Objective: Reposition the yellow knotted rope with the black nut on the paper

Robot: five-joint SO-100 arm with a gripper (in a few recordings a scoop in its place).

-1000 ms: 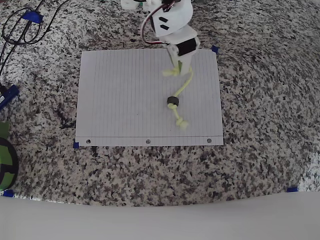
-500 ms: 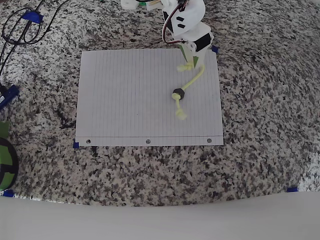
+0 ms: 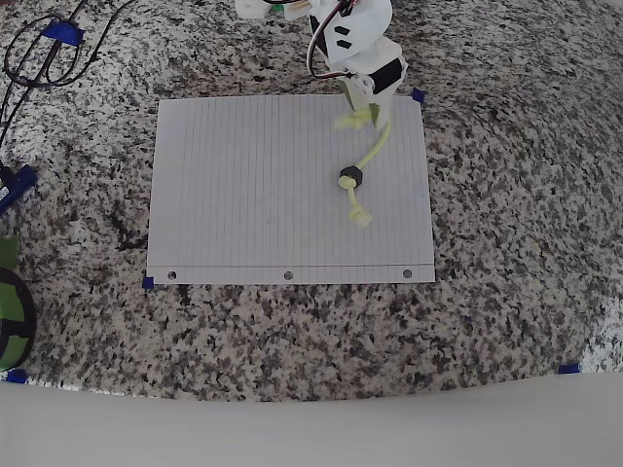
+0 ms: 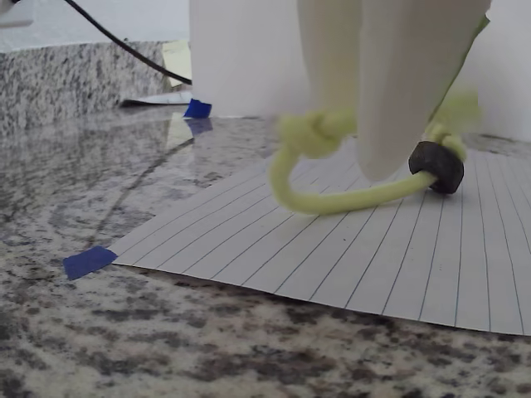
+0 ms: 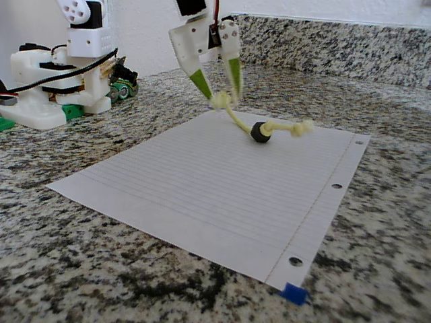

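The white lined paper (image 3: 243, 195) lies flat on the speckled granite counter. The yellow knotted rope (image 3: 371, 154) lies across its upper right part, with the black nut (image 3: 349, 178) resting on the sheet and the free knot just below it. My gripper (image 3: 362, 119) is shut on the rope's upper knot, near the paper's top right corner. In the fixed view the green-tipped fingers (image 5: 201, 82) meet on that knot, lifted slightly above the paper (image 5: 202, 182), and the nut (image 5: 260, 132) touches the sheet. The wrist view has the rope (image 4: 332, 199) curving from the pinched knot to the nut (image 4: 437, 164).
Blue tape bits (image 3: 419, 95) mark the paper's corners. Black cables (image 3: 44, 49) lie at the counter's top left and a green and black object (image 3: 10, 311) sits at the left edge. The arm's white base (image 5: 60, 87) stands behind the paper by the wall.
My gripper has dragged the rope up and to the right toward the paper's top right corner, then eased slightly left. The nut and lower knot slid along with it.
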